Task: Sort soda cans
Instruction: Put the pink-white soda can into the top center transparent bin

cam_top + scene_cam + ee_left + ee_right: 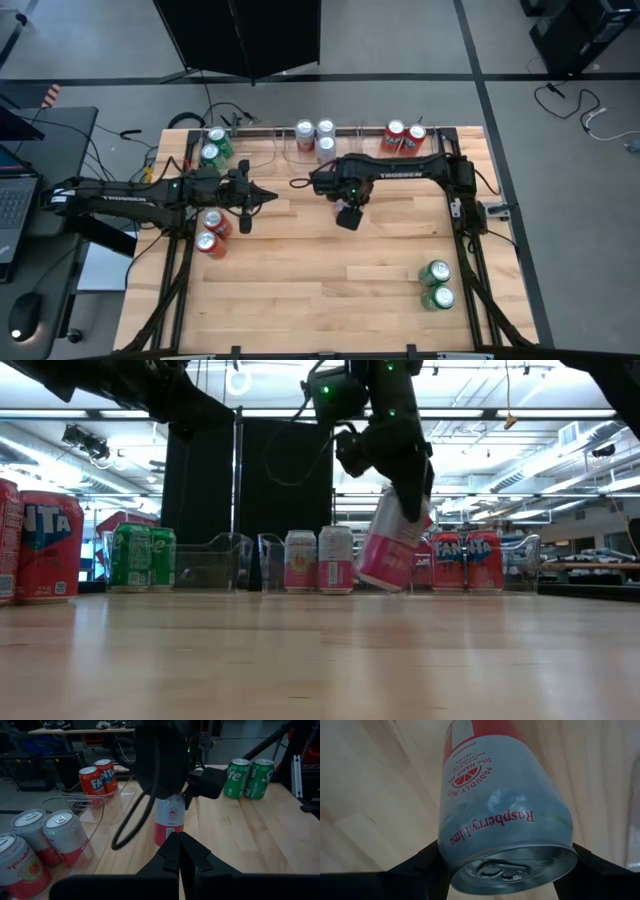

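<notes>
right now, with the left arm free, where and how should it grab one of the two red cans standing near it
Probably take the nearer red can across its round body just under the silver top, coming straight down. It stands upright beside its twin, so set the jaws across the sides facing away from that neighbour.

A: Item one, the small silver-white cylindrical can with a red lower band (505,805)?
B: Pale silver body, red script reading "Raspberry Lime", a red citrus-slice emblem, silver top.

A: The dark two-finger right gripper (405,500)?
B: Black; a green light glows on the arm above it.

A: Rear row?
B: Two green cans with white lettering (143,557), three silver-and-pink cans (318,561), two red cans with blue-and-white lettering (464,560).

A: Foreground?
B: A large red can with a blue-and-white logo (50,545).

A: The pale wooden plank counter (330,270)?
B: Light blond wood, striped by board seams, dark-framed edges.
</notes>
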